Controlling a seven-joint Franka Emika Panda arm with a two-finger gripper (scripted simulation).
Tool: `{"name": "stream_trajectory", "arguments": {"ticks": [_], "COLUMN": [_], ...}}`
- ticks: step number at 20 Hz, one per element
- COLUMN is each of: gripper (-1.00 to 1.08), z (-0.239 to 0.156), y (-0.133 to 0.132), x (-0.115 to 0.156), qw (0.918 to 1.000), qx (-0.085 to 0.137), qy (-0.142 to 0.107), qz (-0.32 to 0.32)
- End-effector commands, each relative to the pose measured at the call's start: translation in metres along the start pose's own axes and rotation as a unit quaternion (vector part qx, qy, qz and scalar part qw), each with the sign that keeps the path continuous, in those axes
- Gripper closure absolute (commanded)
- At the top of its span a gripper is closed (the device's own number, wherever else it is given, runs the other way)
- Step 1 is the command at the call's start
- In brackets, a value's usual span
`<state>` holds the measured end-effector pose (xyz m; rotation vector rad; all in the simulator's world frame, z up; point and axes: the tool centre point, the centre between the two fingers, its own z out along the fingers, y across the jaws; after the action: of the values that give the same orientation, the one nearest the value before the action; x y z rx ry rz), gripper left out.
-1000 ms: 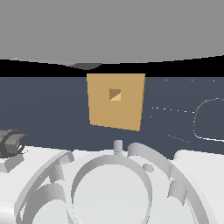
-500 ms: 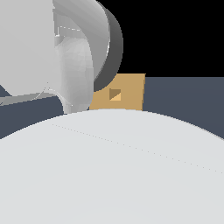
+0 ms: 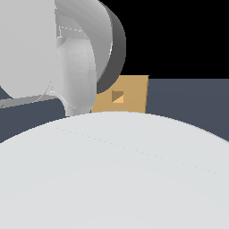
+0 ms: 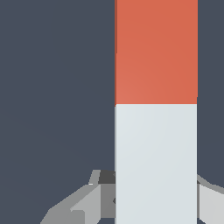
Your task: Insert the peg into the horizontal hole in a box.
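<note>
Peg: long square bar (image 4: 155,109) filling much of the wrist view, one half orange-red, the other pale grey-white, the two colours meeting in a straight line across its width; it does not show in the exterior view.
Peg position: its pale half sits between the gripper's fingers, over plain dark blue-grey ground.
Gripper: (image 4: 155,199) grey fingers (image 4: 83,203) show on either side of the peg's pale end, right against its edges; it looks clamped on the peg, though the contact itself is hidden behind the bar.
Box: tan block (image 3: 134,91) in the exterior view, standing on the dark floor, its side toward the exterior view's left covered by the arm.
Hole: small square opening (image 3: 117,96) in the box's face, unobstructed.
Arm: large pale grey robot body (image 3: 112,174) fills the lower part of the exterior view, with a rounded link (image 3: 67,53) above.
Writing: no legible marks or labels on any surface.
</note>
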<state>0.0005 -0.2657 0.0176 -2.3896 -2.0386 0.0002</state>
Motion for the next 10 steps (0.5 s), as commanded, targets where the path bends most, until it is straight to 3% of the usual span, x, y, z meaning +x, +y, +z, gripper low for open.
{"name": "stream_trajectory", "arguments": {"ticks": [1,10], "gripper": [1.08,1.08], "z": [0.0,-0.01], "y": [0.0,-0.008], "x": [0.0,0.018], "qw": [1.0,1.0], "qx": [0.0,0.0], "qy": [0.0,0.0], "qz": [0.0,0.006]}}
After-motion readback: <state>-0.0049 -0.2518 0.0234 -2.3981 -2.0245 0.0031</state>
